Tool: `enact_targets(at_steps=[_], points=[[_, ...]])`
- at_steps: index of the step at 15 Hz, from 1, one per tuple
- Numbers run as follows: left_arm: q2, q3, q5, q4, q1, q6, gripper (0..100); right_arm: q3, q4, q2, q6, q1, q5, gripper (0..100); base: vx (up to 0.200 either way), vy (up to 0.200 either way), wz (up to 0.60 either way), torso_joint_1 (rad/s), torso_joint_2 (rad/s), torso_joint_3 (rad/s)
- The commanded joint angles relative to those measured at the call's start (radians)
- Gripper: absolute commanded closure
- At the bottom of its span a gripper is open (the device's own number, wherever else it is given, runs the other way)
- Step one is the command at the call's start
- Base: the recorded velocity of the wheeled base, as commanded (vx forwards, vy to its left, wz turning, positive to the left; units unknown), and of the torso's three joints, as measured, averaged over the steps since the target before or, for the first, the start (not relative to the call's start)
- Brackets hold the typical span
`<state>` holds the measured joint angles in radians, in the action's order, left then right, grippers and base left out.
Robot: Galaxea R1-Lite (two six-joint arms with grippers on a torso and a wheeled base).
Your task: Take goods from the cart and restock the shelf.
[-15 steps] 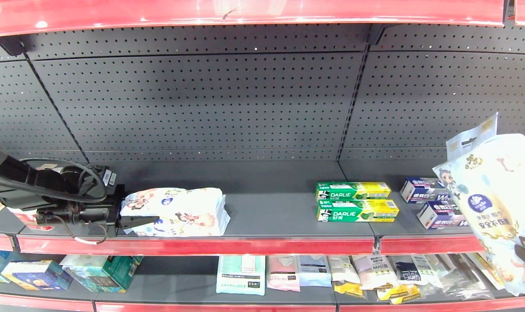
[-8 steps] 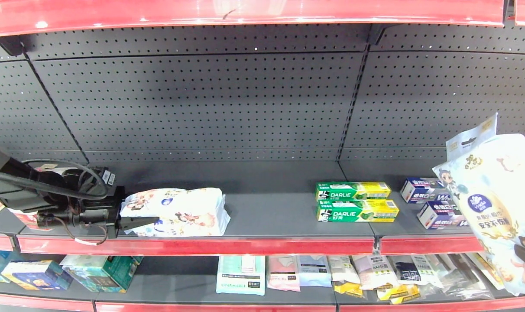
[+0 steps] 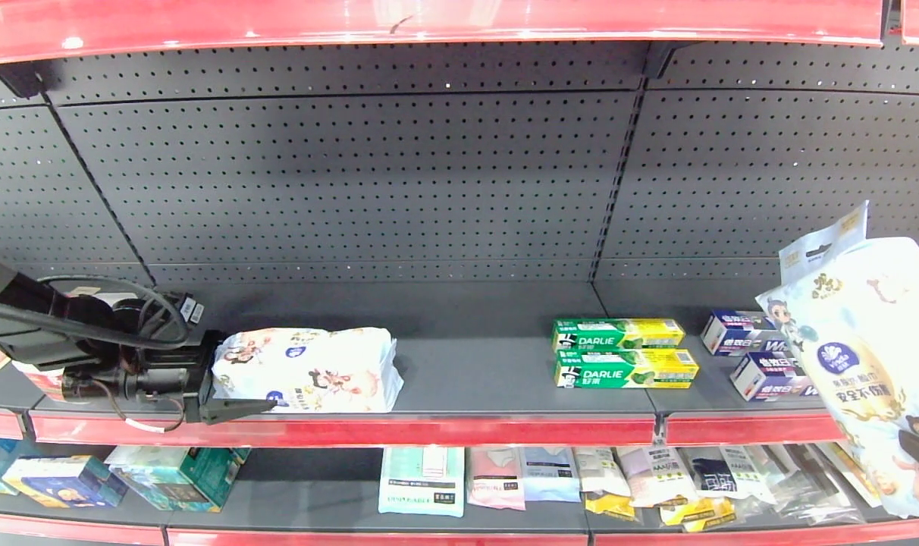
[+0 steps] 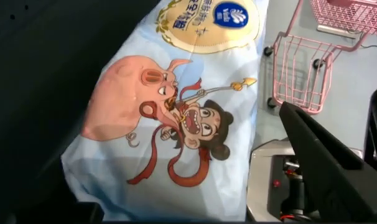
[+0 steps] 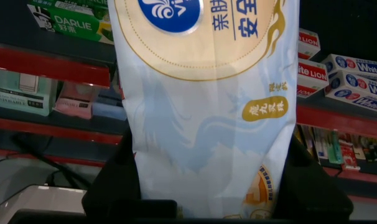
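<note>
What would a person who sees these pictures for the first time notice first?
A large white cartoon-printed pack, held up at the right edge in the right gripper, draws the eye first. A similar pack lies on the middle shelf at the left, two green boxes further right.

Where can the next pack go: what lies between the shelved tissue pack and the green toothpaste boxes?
Nothing: in the head view, bare shelf separates tissue pack from toothpaste boxes.

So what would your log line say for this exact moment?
left gripper: open around tissue pack lying on middle shelf | right gripper: shut on second tissue pack, held aloft on the right
</note>
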<state>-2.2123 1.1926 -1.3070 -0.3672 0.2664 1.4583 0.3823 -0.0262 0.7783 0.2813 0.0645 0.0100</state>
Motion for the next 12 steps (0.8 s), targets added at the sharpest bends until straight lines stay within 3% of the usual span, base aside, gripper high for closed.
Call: enact_targets(at_steps=[1, 12], points=[[0.025, 0.018, -0.003, 0.002, 0.001, 0.005, 0, 0.003, 0.000, 0.001, -0.001, 0.000, 0.001, 100, 0.000, 0.000, 0.00, 0.000, 0.00, 0.000], [0.171, 0.013, -0.014, -0.002, 0.053, 0.004, 0, 0.000, 0.000, -0.008, 0.001, -0.003, 0.004, 100, 0.000, 0.000, 0.00, 0.000, 0.00, 0.000]])
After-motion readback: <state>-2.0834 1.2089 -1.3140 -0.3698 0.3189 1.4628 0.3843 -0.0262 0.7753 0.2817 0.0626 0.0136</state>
